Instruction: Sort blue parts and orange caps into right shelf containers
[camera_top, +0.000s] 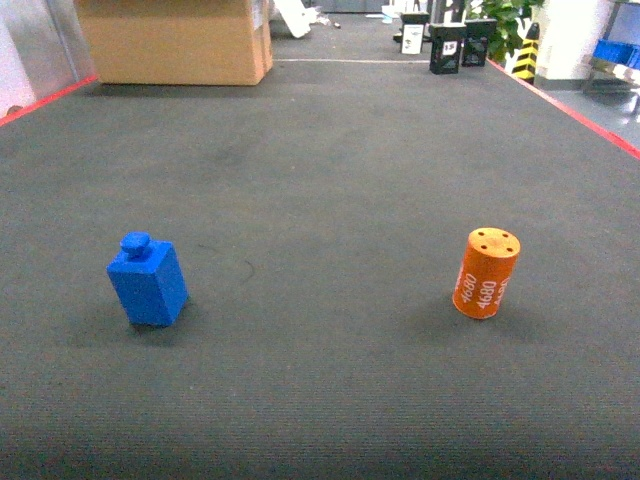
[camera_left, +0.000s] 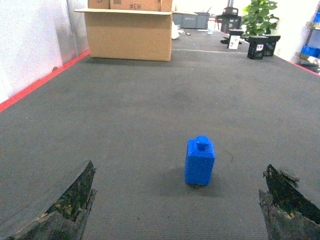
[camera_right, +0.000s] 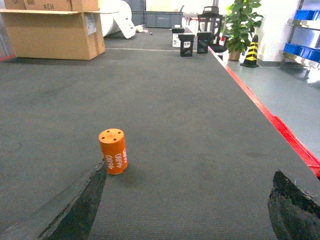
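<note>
The small blue blocky plastic part with a knob on top (camera_top: 148, 283) stands upright on my dark grey ribbed mat (camera_top: 320, 180), near left; my left gripper (camera_left: 180, 210) is spread wide, grasping nothing. The orange cylindrical cap marked 4680 (camera_top: 486, 272) stands well apart, near right; my right gripper (camera_right: 185, 210) is likewise released.

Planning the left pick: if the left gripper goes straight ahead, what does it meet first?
Likely the blue part, standing upright roughly centred between the open fingers; depth is unclear.
</note>
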